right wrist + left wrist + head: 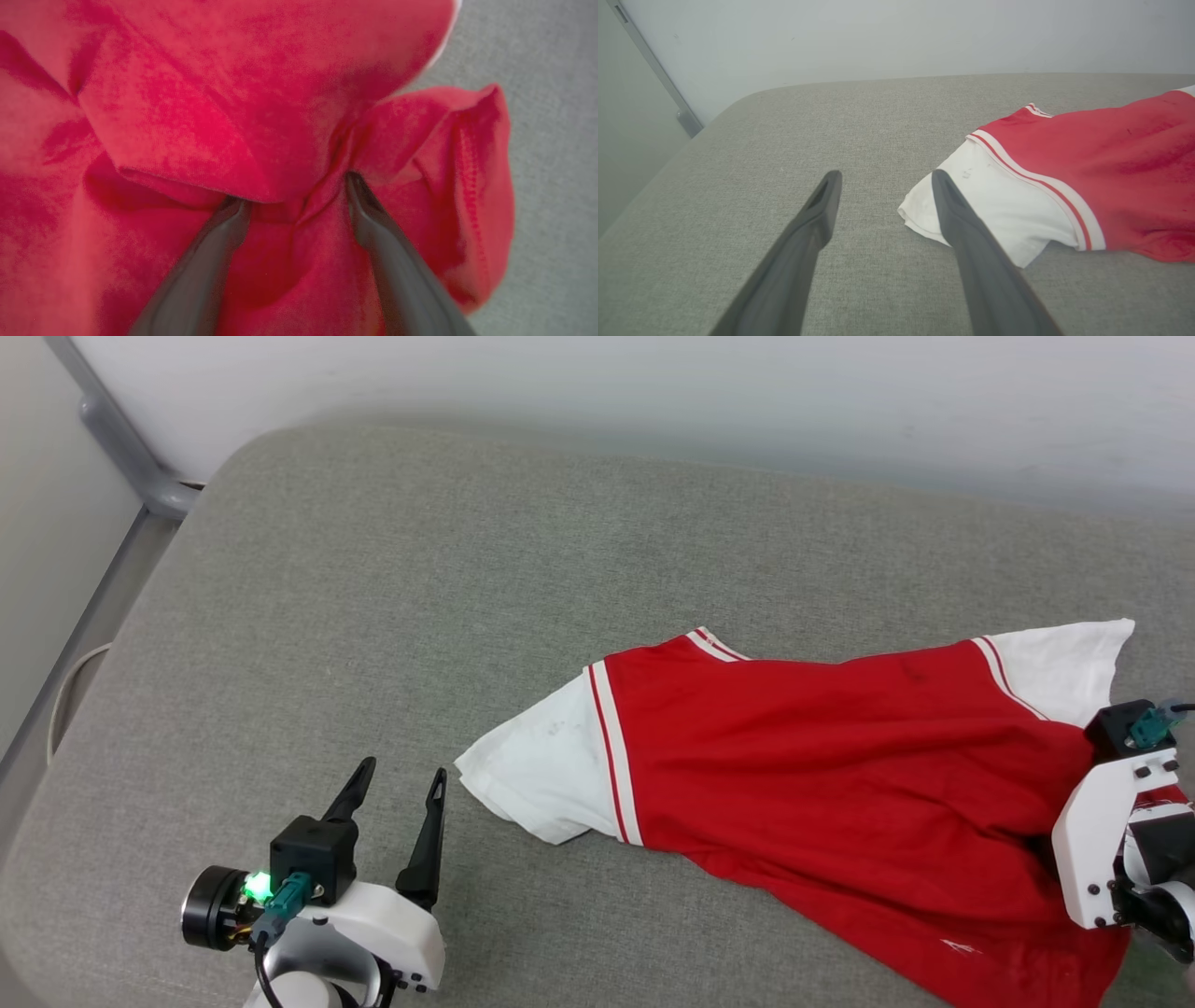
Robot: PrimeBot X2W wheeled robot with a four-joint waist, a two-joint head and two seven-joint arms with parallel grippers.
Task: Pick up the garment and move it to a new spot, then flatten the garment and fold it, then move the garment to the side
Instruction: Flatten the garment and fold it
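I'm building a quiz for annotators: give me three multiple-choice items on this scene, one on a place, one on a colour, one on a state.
1. The left gripper is over: A) bare grey cushion B) the red cloth C) the wall.
2. Sleeves of the garment are: A) black B) white C) blue.
3. The right gripper is: A) shut flat B) open, fingers in red folds C) holding a cup.
Key: 1 A, bare cushion lies between its fingers; 2 B, both sleeves show white; 3 B, its fingers stand apart among bunched cloth.
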